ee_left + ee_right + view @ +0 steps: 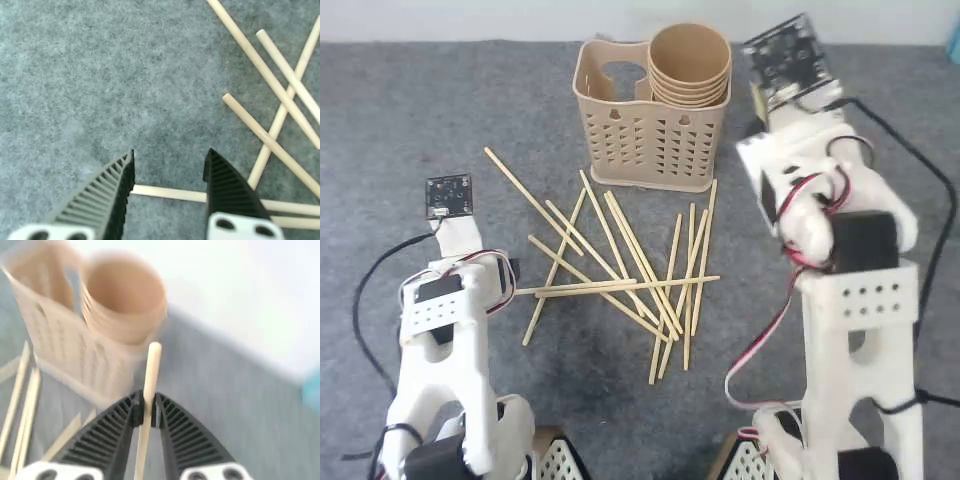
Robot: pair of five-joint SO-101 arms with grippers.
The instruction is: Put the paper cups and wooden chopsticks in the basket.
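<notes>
Wooden chopsticks [620,275] strewn criss-cross on the grey bench [410,110], just in front of the basket [640,150] and outside it. Paper cups [690,65] nested in 1 stack, standing inside the basket at its right end in the high view, so probably only the sticks left to do. 1 chopstick [151,365] pinched between the 2 fingers of the right gripper [146,401], clenched tight on it, free end pointing toward the cups. Held steep, likely so as to go end-first through the basket's open top rather than lie across the rim. Left gripper [170,155] low over the bench at the left edge of the pile, fingers spread and grasping nothing. 1 stick [167,193] lying crosswise below the gap, so the wide set is apparently meant for closing on it.
</notes>
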